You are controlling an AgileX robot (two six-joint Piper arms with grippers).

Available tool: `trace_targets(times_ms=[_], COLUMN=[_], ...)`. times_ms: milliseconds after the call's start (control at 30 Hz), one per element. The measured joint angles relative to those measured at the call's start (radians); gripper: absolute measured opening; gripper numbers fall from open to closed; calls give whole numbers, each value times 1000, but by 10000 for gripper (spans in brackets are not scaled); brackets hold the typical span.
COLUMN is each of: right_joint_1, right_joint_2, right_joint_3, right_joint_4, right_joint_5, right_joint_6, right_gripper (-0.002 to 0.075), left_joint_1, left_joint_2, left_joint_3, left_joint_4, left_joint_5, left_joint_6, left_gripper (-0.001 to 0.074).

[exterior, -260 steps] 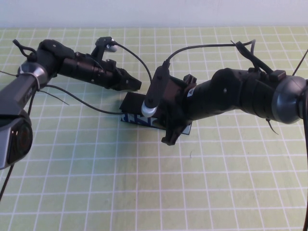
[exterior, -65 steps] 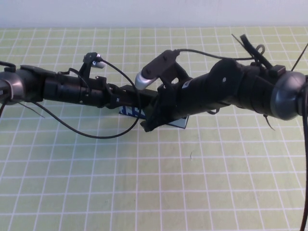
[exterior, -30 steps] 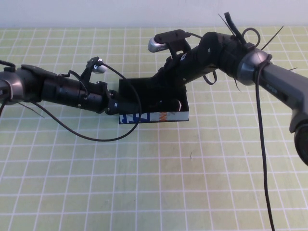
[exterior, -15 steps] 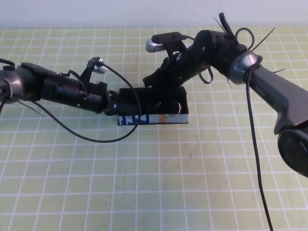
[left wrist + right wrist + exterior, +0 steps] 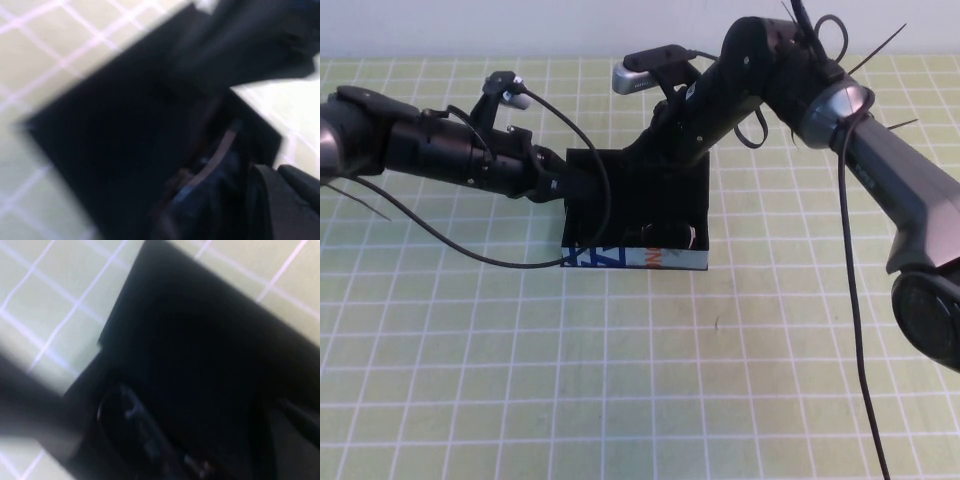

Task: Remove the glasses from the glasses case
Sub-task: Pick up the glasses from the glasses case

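Glasses, black thick-framed plastic (image 5: 668, 235), lie inside open flat black case (image 5: 620, 200) with light blue printed strip, on green gridded mat (image 5: 620, 380). Left gripper (image 5: 558, 186) at case's left edge, right gripper (image 5: 655, 140) at raised lid; left is shut and empty, cannot tell right's grip.

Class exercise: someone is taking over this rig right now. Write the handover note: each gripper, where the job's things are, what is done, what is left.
Left gripper: at the left end of the glasses case, against the raised lid.
Right gripper: at the lid's far edge, above the case.
The left is shut and empty; fingers of the right are hidden against the black lid, so its grip can't be confirmed.
Done: the case stands open at the table's middle, lid up.
The glasses lie inside, toward the right end.
Left: lift the glasses out and set them on the table.
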Motion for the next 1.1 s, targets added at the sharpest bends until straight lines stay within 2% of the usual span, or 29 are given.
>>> trace_targets(times_ms=[233,467,700,833,933,1100], right_joint_1=[0,8,44,67,69,69], right_joint_2=[-34,-119,-263,-320,-323,-299], right_joint_3=[-6,14,215,322,339,341], right_joint_4=[-37,-54,-74,-73,-47,-38], right_joint_5=[115,126,126,128,130,116], right_joint_6=[-26,-47,-133,-312,-466,-655], right_gripper=[-15,-15,-15,-11,24,172], left_joint_1=[0,0,0,0,0,0], left_joint_2=[0,7,49,64,70,70], left_joint_3=[0,0,0,0,0,0], left_joint_4=[-33,-80,-126,-141,-148,-152], left_joint_5=[-152,-196,-210,-214,-214,-214], left_joint_6=[-24,-17,2,5,5,5], left_gripper=[-4,-4,-4,-4,-4,-4])
